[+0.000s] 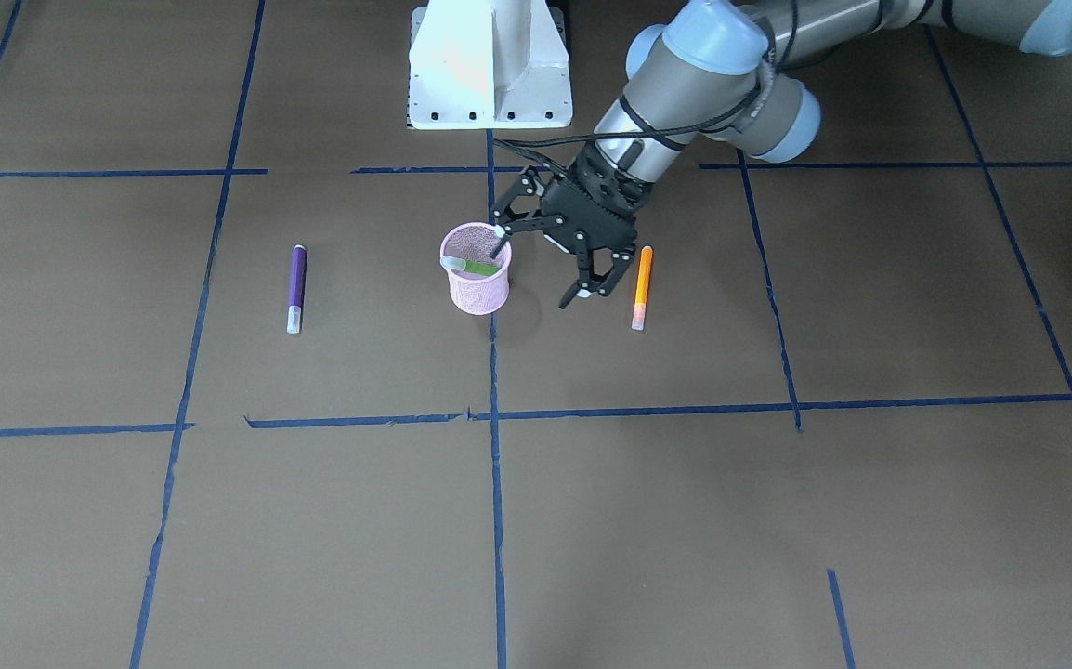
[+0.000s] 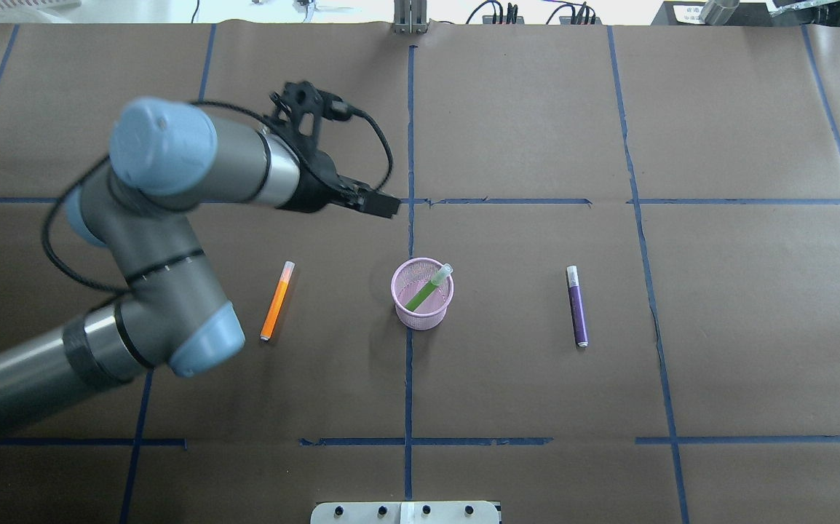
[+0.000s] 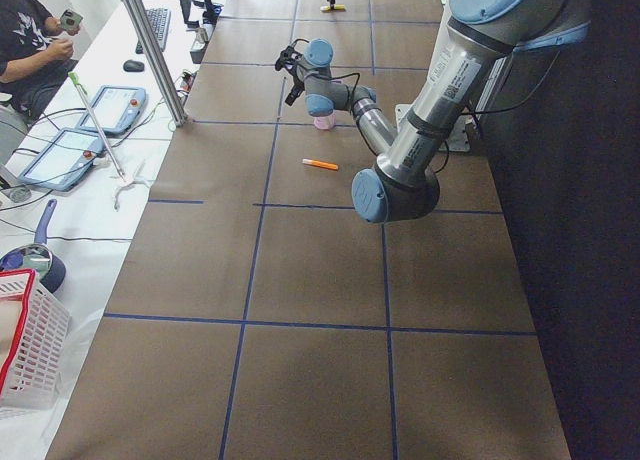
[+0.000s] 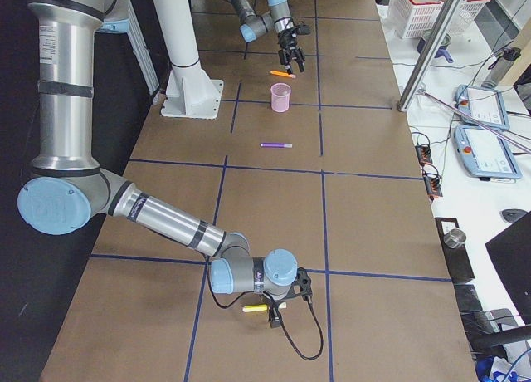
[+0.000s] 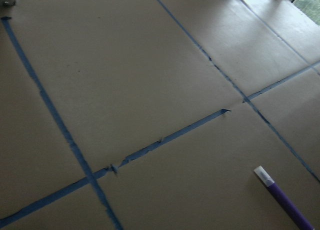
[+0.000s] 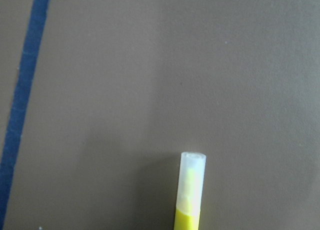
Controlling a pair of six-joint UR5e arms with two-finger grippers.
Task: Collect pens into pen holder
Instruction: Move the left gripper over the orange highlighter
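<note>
The pink mesh pen holder (image 1: 478, 283) stands at the table's middle, also in the overhead view (image 2: 424, 309). A green pen (image 1: 476, 268) leans inside it. An orange pen (image 1: 642, 286) lies on my left side of the holder and a purple pen (image 1: 296, 288) on my right side. My left gripper (image 1: 536, 266) is open and empty, raised between the holder and the orange pen. A yellow pen (image 6: 190, 200) lies under my right wrist camera, far from the holder. My right gripper (image 4: 274, 311) is beside that pen (image 4: 253, 309); it is open.
The white robot base (image 1: 490, 65) stands behind the holder. Blue tape lines (image 1: 495, 520) cross the brown table. A side bench with tablets (image 4: 485, 154) and a white basket (image 3: 30, 350) runs along the far edge.
</note>
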